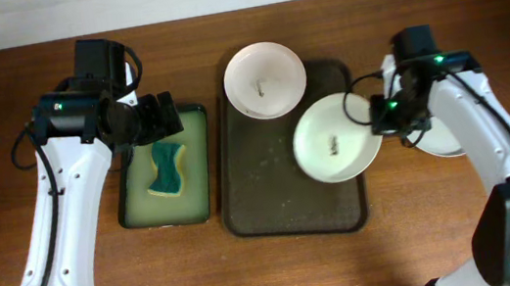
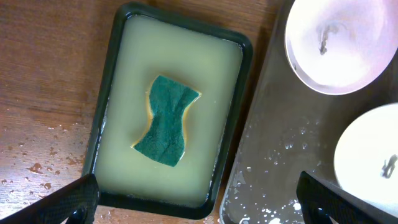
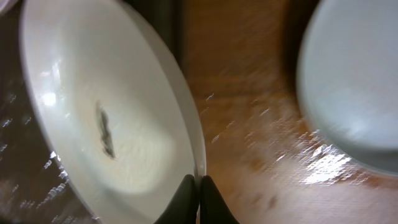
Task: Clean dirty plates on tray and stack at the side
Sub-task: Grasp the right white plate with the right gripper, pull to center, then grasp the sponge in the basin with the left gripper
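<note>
Overhead: tray (image 1: 281, 194) mid-desk (image 1: 254, 281). Far plate (image 1: 264, 79) sits on its rear rim. Near plate (image 1: 336, 137) overhangs its right edge, rim pinched by right end effector (image 1: 377, 115). Third plate (image 1: 445, 143) lies on desk, partly under the right arm.
Left wrist: left end effector (image 2: 196, 186) spread wide above sponge (image 2: 166, 121) in green tray (image 2: 205, 74).
Right wrist: fingers pressed together on near plate's rim; dark smear at its centre.

Overhead: left arm (image 1: 53, 219) and right arm (image 1: 493, 134) both have white tube links and black joint housings, w/ small green LEDs (image 1: 57, 105) lit nr the wrists. Thin black cables (image 1: 16, 153) loop along each arm. Left gripper (image 1: 175, 115) & right gripper (image 1: 376, 115) are black; fingers (image 2: 68, 202) matte, tapered.
</note>
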